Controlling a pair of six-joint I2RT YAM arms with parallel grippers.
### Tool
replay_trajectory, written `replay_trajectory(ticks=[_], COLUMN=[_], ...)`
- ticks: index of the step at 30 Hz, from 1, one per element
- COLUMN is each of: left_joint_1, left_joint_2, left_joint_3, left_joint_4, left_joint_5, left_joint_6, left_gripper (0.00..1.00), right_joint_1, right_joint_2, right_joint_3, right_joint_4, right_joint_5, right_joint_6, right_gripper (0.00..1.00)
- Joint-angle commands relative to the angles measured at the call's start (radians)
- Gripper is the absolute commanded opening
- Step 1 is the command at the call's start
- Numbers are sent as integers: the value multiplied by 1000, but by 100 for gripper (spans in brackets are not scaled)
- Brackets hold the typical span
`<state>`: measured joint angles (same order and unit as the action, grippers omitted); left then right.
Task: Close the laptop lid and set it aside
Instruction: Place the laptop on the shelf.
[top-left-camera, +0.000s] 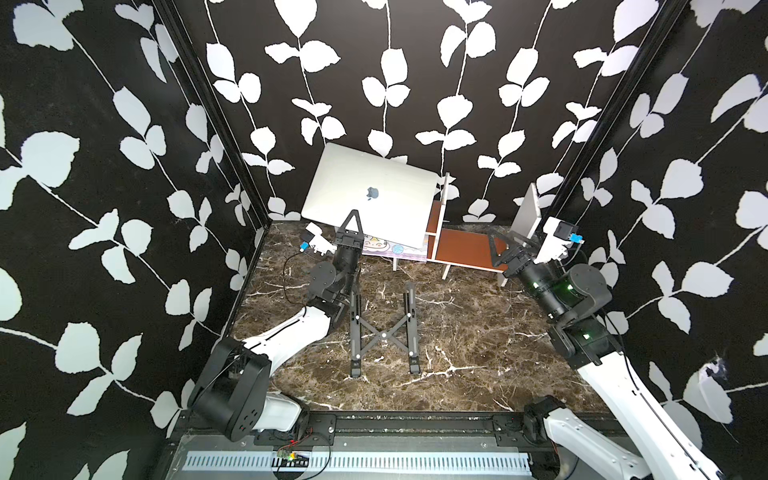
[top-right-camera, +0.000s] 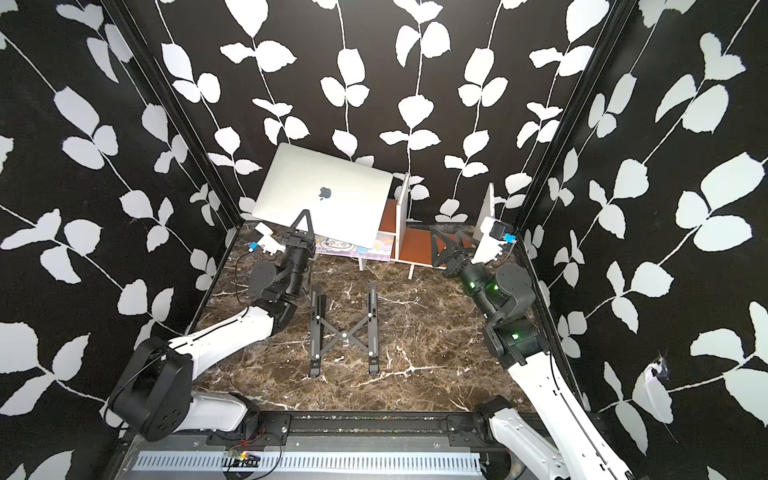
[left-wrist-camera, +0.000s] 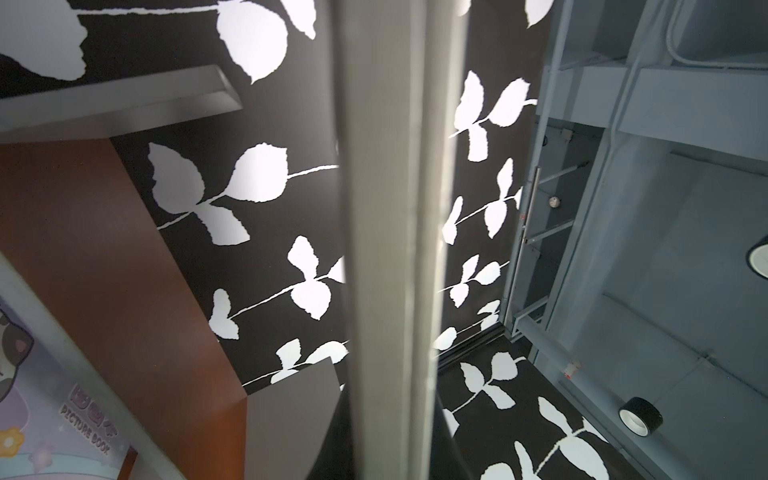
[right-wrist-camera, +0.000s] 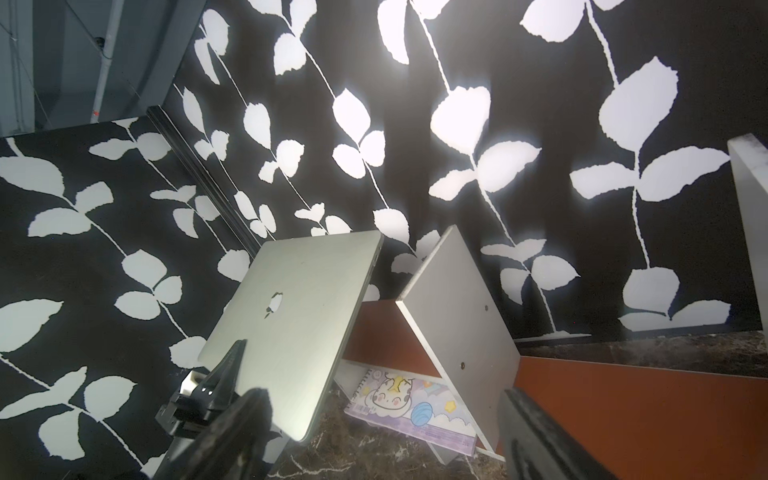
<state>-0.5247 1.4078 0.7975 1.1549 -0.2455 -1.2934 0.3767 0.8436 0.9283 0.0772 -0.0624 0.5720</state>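
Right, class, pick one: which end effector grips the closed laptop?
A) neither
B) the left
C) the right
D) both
B: the left end effector clamps the near edge of the tilted laptop, while the right end effector stands open, apart from it, over the shelf.

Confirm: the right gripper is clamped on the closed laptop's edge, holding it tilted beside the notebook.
Wrong arm: the left gripper is clamped on the closed laptop's edge, holding it tilted beside the notebook. Both top views show it; the right gripper is open.
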Motion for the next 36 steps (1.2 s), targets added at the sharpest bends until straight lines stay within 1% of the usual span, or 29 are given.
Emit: replay_trajectory(ticks=[1, 6, 9, 16, 22, 28, 36], left_joint_1=[3, 6, 10, 12, 12, 12, 12], left_joint_2=[-25, -5, 18, 84, 116, 163, 195], left_joint_3=[98, 77, 85, 131, 144, 176, 178], left_joint_4=[211, 173, 168, 140, 115, 81, 65], left_joint_5=[8, -51, -57, -3, 29, 87, 71], left_joint_6=[-26, -20, -28, -91, -120, -165, -195], left_gripper=[0, 0, 0, 0, 0, 0, 0], right_joint_1=[-6, -14, -19, -28, -37, -44, -49], right_joint_2=[-8, -5, 1, 16, 26, 43, 51], right_joint_3=[-3, 0, 1, 3, 2, 3, 6], right_joint_4=[6, 9, 14, 24, 30, 42, 48], right_joint_5=[7, -9, -24, -50, -62, -76, -80], right_joint_6=[-30, -31, -26, -14, -7, 3, 6], right_gripper=[87, 87, 87, 87, 87, 87, 87])
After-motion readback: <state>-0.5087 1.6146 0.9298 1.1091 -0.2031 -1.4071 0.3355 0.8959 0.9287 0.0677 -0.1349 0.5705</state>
